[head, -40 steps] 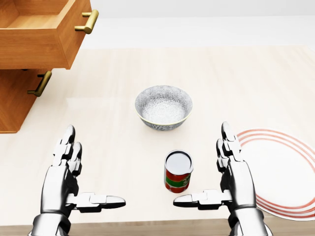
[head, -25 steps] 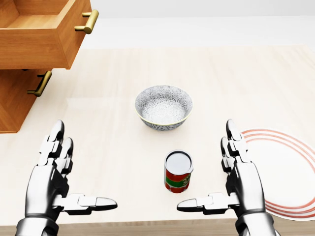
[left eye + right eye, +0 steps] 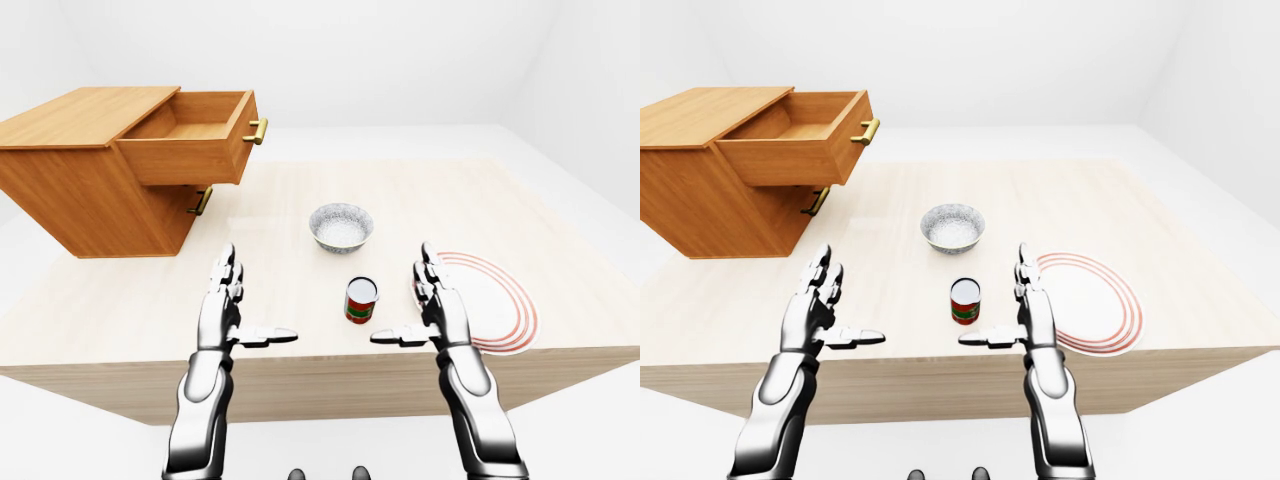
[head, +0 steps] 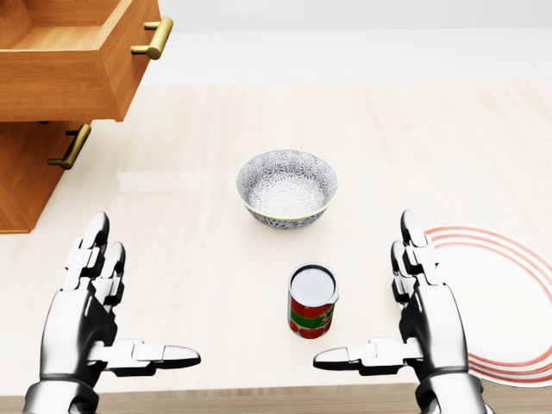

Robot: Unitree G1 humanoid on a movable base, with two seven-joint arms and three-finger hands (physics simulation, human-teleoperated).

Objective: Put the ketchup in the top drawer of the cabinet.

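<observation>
While hovering: my right hand [image 4: 412, 326] and left hand [image 4: 95, 319] fingers spread, holding nothing.
Risk: I could topple the ketchup [image 4: 311, 300] with a careless thumb.

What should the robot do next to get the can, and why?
Probably slide the right hand toward the left of the head view until its fingers stand round the ketchup can. Both hands are open and hold nothing, the can stands upright on the table closer to the right hand than the left hand, and the top drawer already hangs open.
</observation>
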